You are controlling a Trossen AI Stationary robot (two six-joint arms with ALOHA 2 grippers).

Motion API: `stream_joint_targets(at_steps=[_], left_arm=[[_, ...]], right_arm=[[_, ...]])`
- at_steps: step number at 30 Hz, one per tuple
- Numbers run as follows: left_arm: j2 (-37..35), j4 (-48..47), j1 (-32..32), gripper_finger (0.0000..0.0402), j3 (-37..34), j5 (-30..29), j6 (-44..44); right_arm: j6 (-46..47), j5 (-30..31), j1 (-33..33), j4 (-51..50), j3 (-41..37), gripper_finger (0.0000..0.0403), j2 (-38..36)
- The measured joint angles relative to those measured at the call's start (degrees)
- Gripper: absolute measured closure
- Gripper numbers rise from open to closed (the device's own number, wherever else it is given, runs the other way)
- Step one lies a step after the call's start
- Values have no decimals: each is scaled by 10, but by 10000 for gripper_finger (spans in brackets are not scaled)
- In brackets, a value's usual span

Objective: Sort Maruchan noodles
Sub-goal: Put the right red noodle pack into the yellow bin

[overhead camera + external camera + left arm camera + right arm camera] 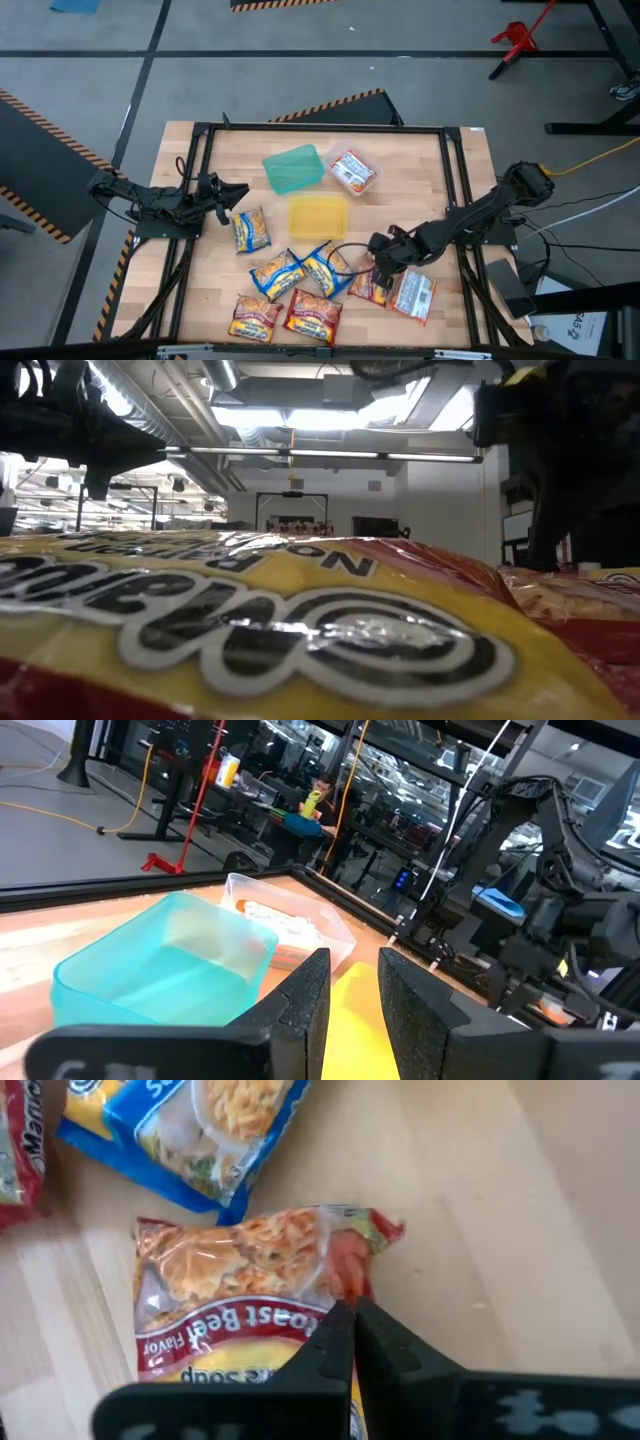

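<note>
The right gripper (380, 272) is working near the front right part of the tabletop (460, 180). In the right wrist view its two fingers (330, 1342) are pressed together over the edge of a red-and-white roast beef packet (250, 1295), so the gripper is clenched; I cannot tell if it is really pinching the wrapper. Just beside this packet, a white-backed packet (414, 296) is lying closer to the right edge.

The other Maruchan noodles are lying apart from these: two blue-and-yellow packets (276, 274) in the front middle, a third farther back at the left, near the left gripper, and two orange-red packets (313, 313) nearest the front. One more packet (353, 170) is sitting inside the clear container (372, 180) toward the back edge, beside the teal container (293, 168). The yellow container (318, 216) is lying in the centre.

The left gripper (240, 194) is hovering over the left side of the tabletop, its fingers (305, 1005) standing a little apart and holding nothing.
</note>
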Motion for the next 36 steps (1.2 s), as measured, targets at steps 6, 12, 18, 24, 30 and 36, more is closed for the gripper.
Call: stream_joint_targets(at_steps=[6,12,18,24,30,36], left_arm=[[0,0,0,319,0,-5,3],[0,0,0,319,0,-9,12],[0,0,0,319,0,-7,14],[0,0,0,319,0,-6,14],[0,0,0,319,0,-9,14],[0,0,0,319,0,-9,13]], right_arm=[[3,40,-3,-12,1,403,-40],[-3,-28,-2,-41,2,346,-34],[-47,-105,-2,-56,2,199,-3],[-83,-113,-2,-57,2,105,49],[-100,-120,-2,-50,6,102,82],[-100,-123,-2,-46,6,191,83]])
